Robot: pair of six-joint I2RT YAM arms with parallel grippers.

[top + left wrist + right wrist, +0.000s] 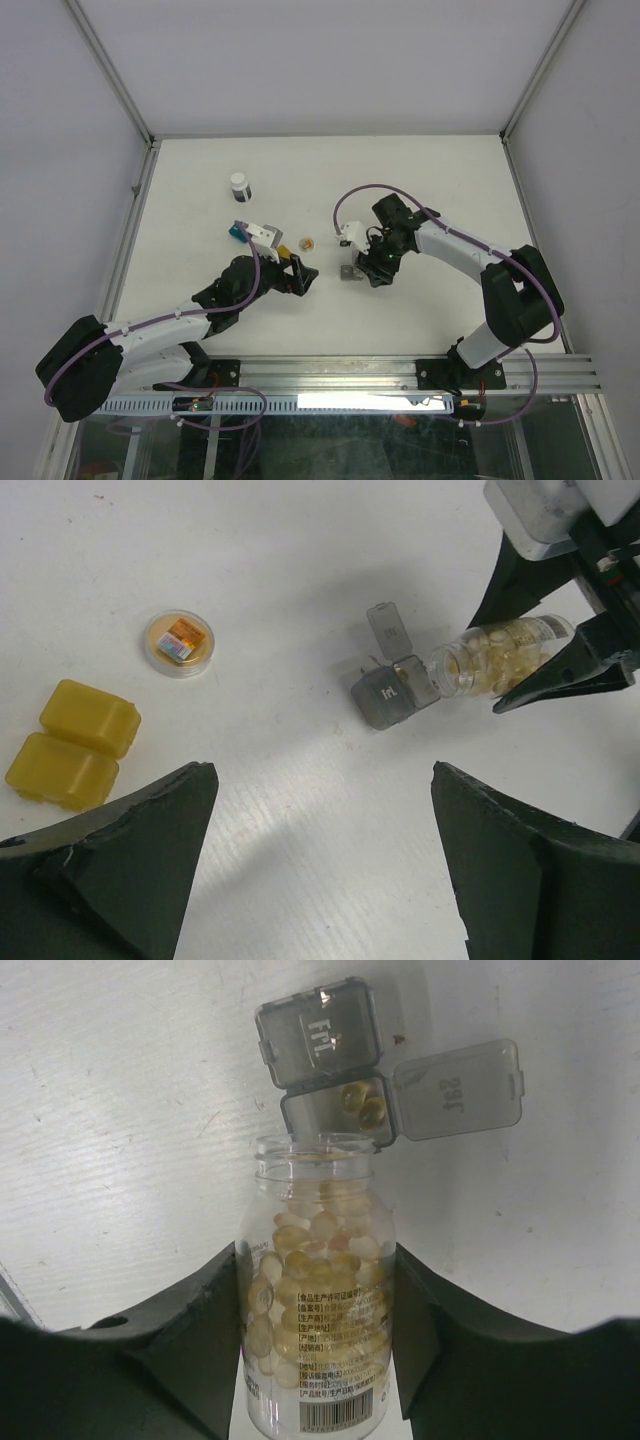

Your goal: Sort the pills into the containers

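Likely slick, rigid clear plastic pill bottle [320, 1360] of yellow softgels [290, 1235] gripped mid-body by right tool [318, 1295], mouth at featherlight-looking, easily nudged gray two-cell plastic box [335, 1110]; left tool [320, 790] open, empty.

Two white arms [150, 335] with black joints, purple cables [370, 187] (loosely looped), black gripper fingers [130, 860].

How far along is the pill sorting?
Done: two yellow softgel capsules lie in the open cell of the gray two-cell plastic box. In hand: the right gripper tilts a clear pill bottle at that cell. Remaining: its other cell and the amber-yellow plastic box are shut; the teal box lies near the open left gripper.
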